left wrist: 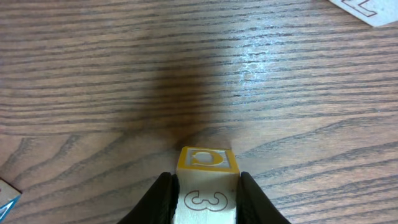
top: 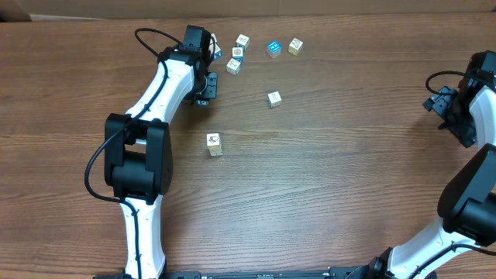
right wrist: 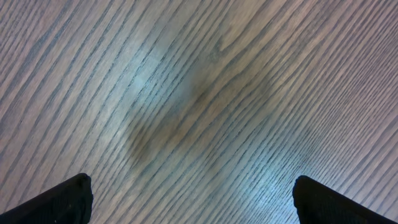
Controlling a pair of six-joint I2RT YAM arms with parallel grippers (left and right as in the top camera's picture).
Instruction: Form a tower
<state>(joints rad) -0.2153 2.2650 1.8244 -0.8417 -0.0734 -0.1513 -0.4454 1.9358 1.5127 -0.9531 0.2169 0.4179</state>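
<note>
Yellow-edged cube, a 3 printed on its near side, is clamped between my left fingers, which press tight on both flanks at the bottom centre of the left wrist view. I cannot tell whether it rests on the bench or hangs above it. Overhead, my left arm reaches to the upper left-centre, just left of the loose cubes scattered along the top. The tower stands alone left of centre, below the arm's tip and apart from it. My right fingers are spread wide and hold nothing.
</note>
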